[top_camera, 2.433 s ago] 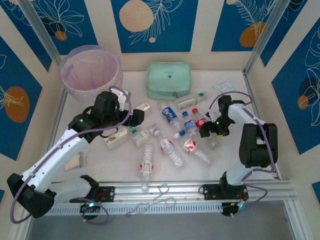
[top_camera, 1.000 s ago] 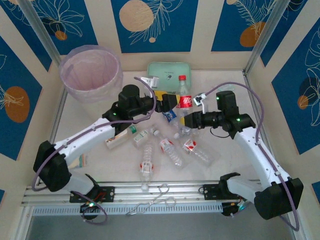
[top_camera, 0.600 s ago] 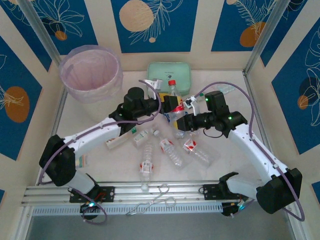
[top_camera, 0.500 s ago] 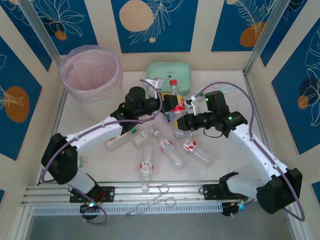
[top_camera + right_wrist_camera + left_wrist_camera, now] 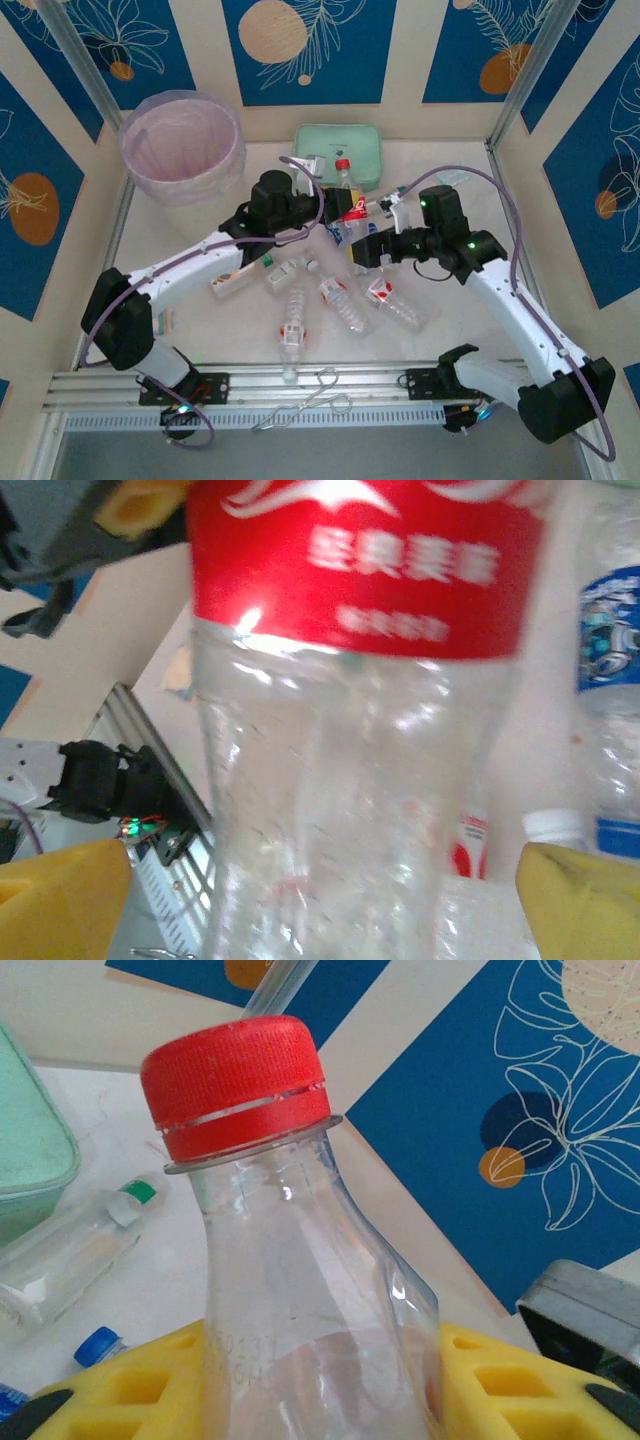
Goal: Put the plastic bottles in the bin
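Red-capped bottle (image 5: 346,192): upright, raised off the desk (image 5: 470,300) near its middle, just in front of the mint green zip case (image 5: 345,150). Well apart from the bin (image 5: 190,182), which stands at the far left corner.

Left gripper (image 5: 335,205): yellow fingers (image 5: 500,1380) are clamped on the bottle's shoulder (image 5: 300,1290), one pad each side, just below the ribbed red cap. I read that as a firm grip.

Right gripper (image 5: 362,248): fingers (image 5: 60,900) are spread wide. The bottle's lower body (image 5: 360,730) stands between them, with a clear gap on both sides and nothing touching.

Count: one bottle in the air. I make out at least six other bottles (image 5: 293,320) lying flat on the desk. More are partly hidden under the arms, so I cannot give an exact total. One bin, one case.

Materials: the held bottle is clear thin plastic, ridged and dented low down, with a glossy red label bearing white lettering. The bin is round and translucent whitish, lined with a pale pink bag. The case is a soft-cornered rectangle. The finger pads are yellow with a moulded lattice.
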{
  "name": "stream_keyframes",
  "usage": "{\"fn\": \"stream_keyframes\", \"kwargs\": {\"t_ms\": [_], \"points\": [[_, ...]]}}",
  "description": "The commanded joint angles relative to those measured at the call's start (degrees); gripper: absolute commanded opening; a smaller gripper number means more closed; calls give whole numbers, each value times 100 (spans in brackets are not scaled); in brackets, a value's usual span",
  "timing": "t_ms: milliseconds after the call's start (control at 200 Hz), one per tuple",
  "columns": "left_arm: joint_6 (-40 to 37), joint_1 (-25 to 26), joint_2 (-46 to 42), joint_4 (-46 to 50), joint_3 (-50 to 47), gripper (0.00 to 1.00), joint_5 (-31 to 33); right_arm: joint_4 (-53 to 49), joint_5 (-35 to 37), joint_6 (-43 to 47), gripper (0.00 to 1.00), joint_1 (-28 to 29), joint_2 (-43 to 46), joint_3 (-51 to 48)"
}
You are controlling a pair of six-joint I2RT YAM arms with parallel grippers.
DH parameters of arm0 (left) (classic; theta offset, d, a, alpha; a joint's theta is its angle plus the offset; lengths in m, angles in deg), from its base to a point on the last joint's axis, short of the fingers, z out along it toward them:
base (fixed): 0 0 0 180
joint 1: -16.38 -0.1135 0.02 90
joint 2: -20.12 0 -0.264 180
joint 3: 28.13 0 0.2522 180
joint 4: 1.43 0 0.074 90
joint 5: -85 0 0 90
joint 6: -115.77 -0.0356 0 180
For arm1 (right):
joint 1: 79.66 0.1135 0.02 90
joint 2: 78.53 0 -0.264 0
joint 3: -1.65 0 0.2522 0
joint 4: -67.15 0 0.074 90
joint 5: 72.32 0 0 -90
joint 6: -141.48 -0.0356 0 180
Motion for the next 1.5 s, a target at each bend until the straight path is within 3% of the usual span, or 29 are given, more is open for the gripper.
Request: {"fn": "stream_keyframes", "kwargs": {"t_ms": [0,125,260,340,400,590,785,961,1151,1496], "points": [[-292,-139,-135,423,479,36,66,-587,578,-65,99,-232,224,117],[-708,-459,-303,1413,1073,34,318,-881,1014,-784,99,-776,337,188],[-1267,-930,-557,2264,1735,27,826,-944,1293,-821,99,-1198,421,140],[-1636,-1340,-667,2965,2274,15,935,-1002,1374,-743,99,-1305,462,118],[-1897,-1732,-697,3590,2793,0,1035,-1045,1365,-759,99,-1383,499,101],[-2149,-3149,-576,4518,3875,0,1002,-988,1222,-1164,99,-1717,612,-67],[-2618,-3969,81,5403,4849,0,1587,-1813,1911,-678,99,-1770,429,270],[-3218,-4305,795,5983,5479,0,2340,-1942,2099,-703,99,-1767,416,258],[-3944,-4369,1944,6913,6453,0,2222,-1836,2111,-844,99,-1743,400,249],[-4254,-4373,2565,6463,5092,0,1901,-1822,2325,-916,99,-1770,391,304]]}}
